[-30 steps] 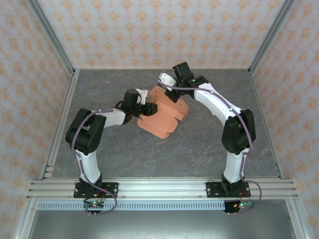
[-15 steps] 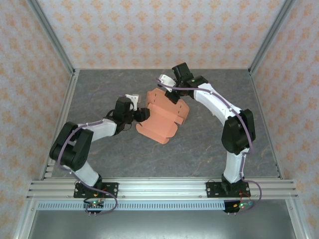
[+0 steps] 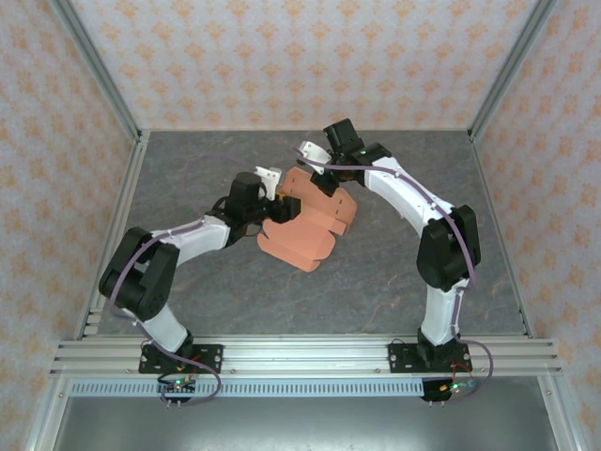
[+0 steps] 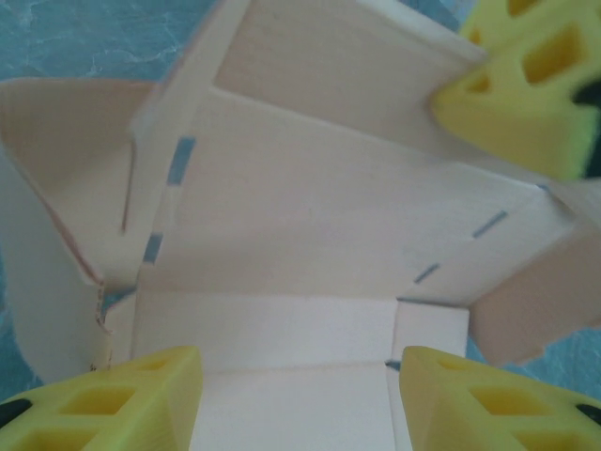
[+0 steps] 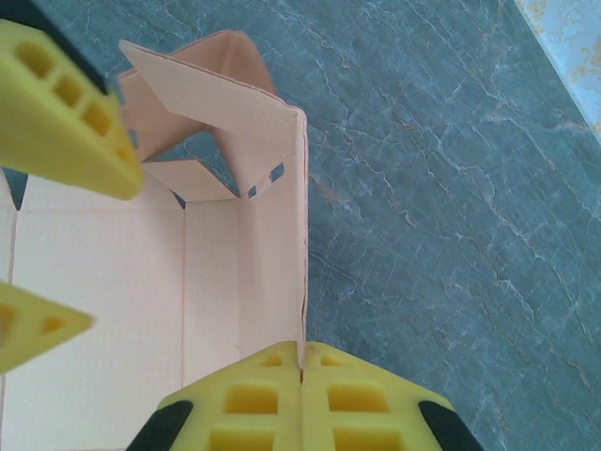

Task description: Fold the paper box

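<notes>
The paper box [image 3: 306,225] is a salmon-orange card piece, partly folded, lying mid-table with its flaps standing up. My right gripper [image 3: 322,180] is at its far edge. In the right wrist view that gripper [image 5: 300,353] is shut on the top edge of an upright side wall of the paper box [image 5: 272,244]. My left gripper [image 3: 279,208] reaches into the box from the left. In the left wrist view it [image 4: 300,381] is open, its yellow fingers [image 4: 117,399] wide apart over the pale inner panel of the paper box [image 4: 310,235]. Nothing is pinched between them.
The grey marbled table top [image 3: 394,272] spreads around the box. Metal frame posts [image 3: 113,103] and patterned walls close it in on three sides. A rail [image 3: 300,355] with both arm bases runs along the near edge.
My left gripper drew back to the left, then moved in again against the box, with its jaws wider than before. The box's near end shifted slightly. The right arm held still.
</notes>
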You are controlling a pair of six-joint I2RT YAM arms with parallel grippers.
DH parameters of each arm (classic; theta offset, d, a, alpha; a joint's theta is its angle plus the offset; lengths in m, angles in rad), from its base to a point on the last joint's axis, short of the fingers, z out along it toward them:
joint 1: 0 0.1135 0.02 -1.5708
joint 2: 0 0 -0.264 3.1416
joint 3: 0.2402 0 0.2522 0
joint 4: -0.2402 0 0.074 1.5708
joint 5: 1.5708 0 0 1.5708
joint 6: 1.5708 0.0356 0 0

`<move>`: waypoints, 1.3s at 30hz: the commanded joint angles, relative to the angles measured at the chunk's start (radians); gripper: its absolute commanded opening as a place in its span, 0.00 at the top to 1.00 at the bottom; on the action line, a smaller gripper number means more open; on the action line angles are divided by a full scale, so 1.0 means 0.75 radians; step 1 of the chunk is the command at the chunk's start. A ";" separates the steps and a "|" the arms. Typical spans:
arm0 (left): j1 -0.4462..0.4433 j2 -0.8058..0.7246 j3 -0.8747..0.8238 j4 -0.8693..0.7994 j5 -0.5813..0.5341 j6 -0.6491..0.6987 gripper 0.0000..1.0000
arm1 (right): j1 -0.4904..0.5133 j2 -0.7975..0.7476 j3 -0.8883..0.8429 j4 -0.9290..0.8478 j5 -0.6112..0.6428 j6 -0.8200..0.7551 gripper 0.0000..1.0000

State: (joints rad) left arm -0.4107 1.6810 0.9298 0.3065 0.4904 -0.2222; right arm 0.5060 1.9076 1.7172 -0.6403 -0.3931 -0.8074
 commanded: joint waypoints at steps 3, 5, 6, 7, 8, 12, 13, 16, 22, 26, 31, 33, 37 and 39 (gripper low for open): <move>0.043 0.062 0.046 0.030 -0.052 0.016 0.41 | 0.010 0.011 0.052 -0.036 -0.009 -0.002 1.00; 0.079 0.057 0.014 0.075 -0.065 -0.018 0.41 | 0.009 0.011 0.054 -0.038 -0.009 -0.007 1.00; 0.094 0.055 0.003 0.085 -0.064 -0.021 0.41 | 0.009 0.012 0.052 -0.037 -0.012 -0.009 1.00; 0.104 0.054 -0.006 0.090 -0.076 -0.020 0.41 | 0.008 0.012 0.052 -0.038 -0.014 -0.013 1.00; 0.111 0.057 -0.007 0.089 -0.079 -0.013 0.41 | 0.008 0.012 0.052 -0.034 -0.018 -0.016 1.00; 0.115 0.108 0.040 0.061 -0.040 0.008 0.40 | 0.008 0.015 0.057 -0.035 -0.031 -0.016 1.00; 0.114 0.128 0.060 0.046 -0.025 0.013 0.40 | 0.008 0.014 0.059 -0.035 -0.031 -0.013 1.00; 0.114 0.158 0.084 0.034 -0.010 0.022 0.40 | 0.008 0.015 0.070 -0.042 -0.031 -0.009 1.00; 0.110 0.209 0.091 0.055 0.044 0.007 0.42 | 0.008 0.025 0.094 -0.046 -0.029 -0.002 1.00; 0.097 0.220 0.078 0.101 0.081 -0.015 0.52 | 0.009 0.036 0.111 -0.055 -0.033 0.004 1.00; 0.073 0.201 0.080 0.103 0.076 -0.008 0.56 | 0.008 0.050 0.110 -0.060 -0.042 0.004 1.00; 0.067 0.201 0.086 0.108 0.076 -0.006 0.56 | 0.009 0.050 0.108 -0.057 -0.045 0.005 1.00; 0.053 0.222 0.107 0.096 0.088 0.001 0.56 | 0.009 0.052 0.100 -0.049 -0.052 0.008 1.00; 0.046 0.246 0.121 0.092 0.100 0.000 0.56 | 0.009 0.052 0.096 -0.042 -0.057 0.013 1.00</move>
State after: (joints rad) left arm -0.3618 1.8488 0.9821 0.3462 0.5381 -0.2348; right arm 0.5060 1.9404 1.7668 -0.6662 -0.4088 -0.8074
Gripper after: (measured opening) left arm 0.444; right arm 0.045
